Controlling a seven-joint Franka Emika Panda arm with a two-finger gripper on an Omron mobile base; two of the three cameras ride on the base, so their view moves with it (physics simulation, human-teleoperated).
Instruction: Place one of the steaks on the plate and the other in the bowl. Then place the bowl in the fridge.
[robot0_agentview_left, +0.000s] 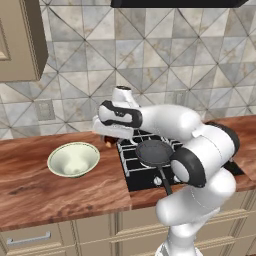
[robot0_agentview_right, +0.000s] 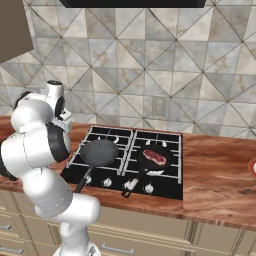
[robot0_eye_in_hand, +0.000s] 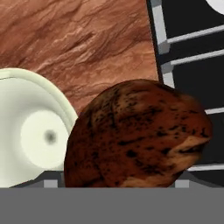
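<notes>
Your white robot arm reaches left across the wooden kitchen counter (robot0_agentview_left: 50, 195), its two-finger gripper (robot0_agentview_left: 106, 137) poised low over the strip of wood between the black cooktop (robot0_agentview_left: 132, 165) and the round, pale cream-green ceramic bowl (robot0_agentview_left: 73, 159).

In your hand view, the gripper (robot0_eye_in_hand: 117, 181) has its tips standing wide apart, clasping the speckled, dark reddish-brown steak chunk (robot0_eye_in_hand: 135, 135) from either side. The chunk spans the gap between them. The bowl (robot0_eye_in_hand: 26, 131) sits just beside the chunk, with the counter (robot0_eye_in_hand: 87, 43) beyond both.

From the left base view you see the same steak chunk (robot0_agentview_left: 108, 143) as a small brown lump right under the hand, just off the cooktop's left edge and near the bowl's rim, but not inside it. The bowl stands upright, well in from the counter's front edge.

On the cooktop (robot0_agentview_right: 170, 150) you have two black frying pans. The left-hand pan (robot0_agentview_right: 99, 151) sits on the front left burner, its handle pointing to the front edge. The right-hand pan (robot0_agentview_right: 141, 156) carries the second steak (robot0_agentview_right: 154, 158), a red slab with a pale rim, lying flat inside it.
</notes>
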